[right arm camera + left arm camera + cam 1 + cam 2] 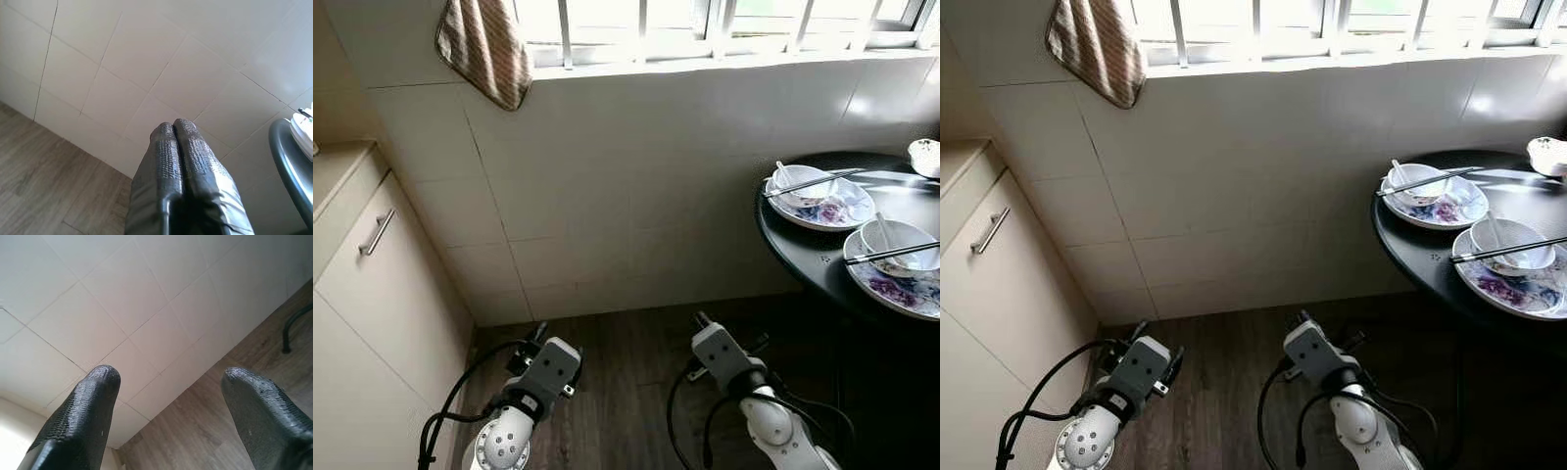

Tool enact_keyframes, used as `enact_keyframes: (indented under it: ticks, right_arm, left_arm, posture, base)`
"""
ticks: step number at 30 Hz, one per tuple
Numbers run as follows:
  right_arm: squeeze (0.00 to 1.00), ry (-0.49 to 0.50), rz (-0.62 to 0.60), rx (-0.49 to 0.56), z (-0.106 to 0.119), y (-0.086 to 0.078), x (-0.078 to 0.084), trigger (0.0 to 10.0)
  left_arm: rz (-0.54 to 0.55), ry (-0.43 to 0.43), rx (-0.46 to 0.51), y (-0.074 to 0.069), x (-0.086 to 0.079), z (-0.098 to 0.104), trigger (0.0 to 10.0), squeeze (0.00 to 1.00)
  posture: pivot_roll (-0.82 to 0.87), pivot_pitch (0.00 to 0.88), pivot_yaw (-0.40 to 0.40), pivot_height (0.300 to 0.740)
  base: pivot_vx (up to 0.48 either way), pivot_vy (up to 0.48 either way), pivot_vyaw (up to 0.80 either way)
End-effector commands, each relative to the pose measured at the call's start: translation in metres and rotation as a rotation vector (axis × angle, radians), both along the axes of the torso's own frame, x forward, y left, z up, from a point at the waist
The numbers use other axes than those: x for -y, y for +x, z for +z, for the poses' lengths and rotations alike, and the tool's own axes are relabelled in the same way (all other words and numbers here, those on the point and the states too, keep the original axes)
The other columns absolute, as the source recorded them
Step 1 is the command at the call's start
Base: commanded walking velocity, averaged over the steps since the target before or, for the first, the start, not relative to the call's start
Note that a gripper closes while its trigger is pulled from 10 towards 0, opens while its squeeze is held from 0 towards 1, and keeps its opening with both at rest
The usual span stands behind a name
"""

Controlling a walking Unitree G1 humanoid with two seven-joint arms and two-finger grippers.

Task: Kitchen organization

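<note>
A round black table [800,247] stands at the right. On it a flowered plate [829,210] carries a white bowl [801,182] with a spoon, and chopsticks [815,181] lie across it. Nearer me, a second flowered plate [899,290] holds another bowl [902,247] with chopsticks [893,253] across its rim. Both arms hang low over the wooden floor, left of the table. My left gripper [168,377] is open, pointing at the tiled wall with nothing between its fingers. My right gripper [175,127] is shut on nothing, and the table's edge [288,161] lies to its side.
A beige cabinet with a metal handle [377,233] lines the left side. A striped towel [487,49] hangs beside the window above the tiled wall [636,186]. Another white dish [925,155] sits at the table's far right. Dark wooden floor [626,372] lies between cabinet and table.
</note>
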State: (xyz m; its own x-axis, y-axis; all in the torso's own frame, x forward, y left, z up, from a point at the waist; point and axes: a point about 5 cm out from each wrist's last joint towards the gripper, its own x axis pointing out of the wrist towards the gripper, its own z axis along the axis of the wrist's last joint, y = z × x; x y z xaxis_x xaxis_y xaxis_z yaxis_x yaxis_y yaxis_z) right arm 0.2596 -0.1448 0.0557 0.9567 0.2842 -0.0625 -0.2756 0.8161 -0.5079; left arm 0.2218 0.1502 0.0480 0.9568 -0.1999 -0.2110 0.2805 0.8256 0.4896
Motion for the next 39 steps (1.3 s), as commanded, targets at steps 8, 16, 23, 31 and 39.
enact_keyframes:
  ticks: [8, 16, 23, 31, 39]
  right_arm:
    - [0.0, 0.016, 0.019, -0.014, 0.0006, 0.0066, -0.0039, 10.0]
    - [0.0, 0.028, -0.038, -0.034, -0.002, 0.0092, 0.0006, 10.0]
    - [0.0, 0.02, -0.061, -0.032, -0.0022, 0.0097, 0.003, 10.0]
    - [0.0, 0.01, -0.056, -0.028, -0.001, 0.0109, 0.0037, 10.0]
    - [0.0, 0.01, -0.054, -0.028, 0.0001, 0.0119, 0.0046, 10.0]
  left_arm:
    - [0.008, -0.106, -0.025, -0.0035, 0.0008, 0.0009, 10.0, 0.0]
    - [-0.002, -0.116, -0.02, -0.0071, 0.0031, -0.0011, 10.0, 0.0]
    - [-0.027, -0.123, -0.021, -0.007, 0.0031, -0.0007, 10.0, 0.0]
    - [-0.028, -0.131, -0.018, -0.0062, 0.0045, -0.0005, 10.0, 0.0]
    - [-0.029, -0.135, -0.014, -0.0053, 0.0059, 0.0, 10.0, 0.0]
  posture:
    - [0.03, 0.0, -0.015, 0.74]
    - [0.03, 0.0, -0.018, 0.74]
    - [0.02, 0.0, -0.011, 0.74]
    - [0.02, 0.0, -0.016, 0.74]
    - [0.02, 0.0, -0.021, 0.74]
  base:
    - [0.0, 0.0, 0.0]
    - [0.0, 0.0, 0.0]
    - [0.0, 0.0, 0.0]
    - [0.0, 0.0, 0.0]
    - [0.0, 0.0, 0.0]
